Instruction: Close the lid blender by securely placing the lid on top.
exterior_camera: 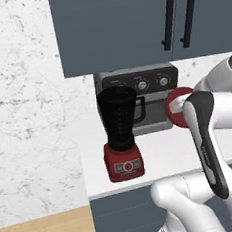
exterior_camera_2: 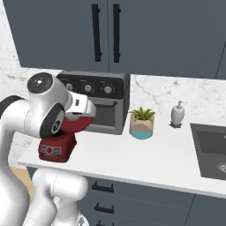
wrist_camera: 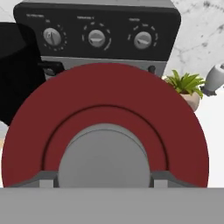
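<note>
A: Where's the lid [wrist_camera: 105,127]?
B: Grasped in the tool [wrist_camera: 104,180], in the air right of the blender [exterior_camera: 120,132], before the toaster oven [exterior_camera: 150,84].
A: What's left?
B: Seating it on the open jar.

My round flat lid [wrist_camera: 105,131] is dark red with a grey centre. The tall blender [exterior_camera: 121,137] has a translucent black jar on a red base. Behind it, the toaster oven [wrist_camera: 98,37] is grey-black; the wall is white marble-veined.

Open-mouthed blender [exterior_camera: 121,135] on white counter [exterior_camera: 167,156], red lid [exterior_camera: 178,106] aloft right of the jar, before toaster oven [exterior_camera: 141,98].
</note>
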You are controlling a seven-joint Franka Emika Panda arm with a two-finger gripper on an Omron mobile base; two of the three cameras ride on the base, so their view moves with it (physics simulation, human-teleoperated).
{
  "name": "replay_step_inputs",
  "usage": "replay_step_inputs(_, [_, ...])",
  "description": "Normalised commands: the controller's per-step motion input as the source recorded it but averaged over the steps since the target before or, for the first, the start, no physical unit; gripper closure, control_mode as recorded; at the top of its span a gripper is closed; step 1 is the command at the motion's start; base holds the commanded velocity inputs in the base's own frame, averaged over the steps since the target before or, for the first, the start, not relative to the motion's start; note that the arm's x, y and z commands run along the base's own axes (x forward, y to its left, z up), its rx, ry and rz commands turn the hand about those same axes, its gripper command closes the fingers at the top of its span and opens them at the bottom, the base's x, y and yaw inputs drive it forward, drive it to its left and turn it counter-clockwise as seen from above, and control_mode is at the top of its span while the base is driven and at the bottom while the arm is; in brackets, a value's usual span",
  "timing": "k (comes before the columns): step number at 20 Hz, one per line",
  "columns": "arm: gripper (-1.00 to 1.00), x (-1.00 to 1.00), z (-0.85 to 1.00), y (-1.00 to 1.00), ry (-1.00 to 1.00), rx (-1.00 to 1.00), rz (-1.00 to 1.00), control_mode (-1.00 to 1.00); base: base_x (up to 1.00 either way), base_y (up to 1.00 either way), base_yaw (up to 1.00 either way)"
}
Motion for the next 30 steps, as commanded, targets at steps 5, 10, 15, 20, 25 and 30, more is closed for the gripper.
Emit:
replay_step_inputs(5, [1.00, -0.05, 0.69, 0.41, 0.00, 0.00, 0.00, -1.00, 0.00, 0.00, 0.00])
replay_step_inputs(10, [1.00, 0.00, 0.54, 0.42, 0.00, 0.00, 0.00, -1.00, 0.00, 0.00, 0.00])
replay_step_inputs(15, [1.00, 0.00, 0.32, 0.36, 0.02, 0.00, 0.00, -1.00, 0.00, 0.00, 0.00])
replay_step_inputs(20, [1.00, 0.10, 0.03, 0.29, 0.09, 0.00, 0.00, -1.00, 0.00, 0.00, 0.00])
replay_step_inputs(25, [1.00, 0.22, 0.00, 0.41, 0.09, -0.01, 0.00, -1.00, 0.00, 0.00, 0.00])
replay_step_inputs(30, [1.00, 0.32, 0.00, 0.45, 0.08, 0.00, 0.00, -1.00, 0.00, 0.00, 0.00])
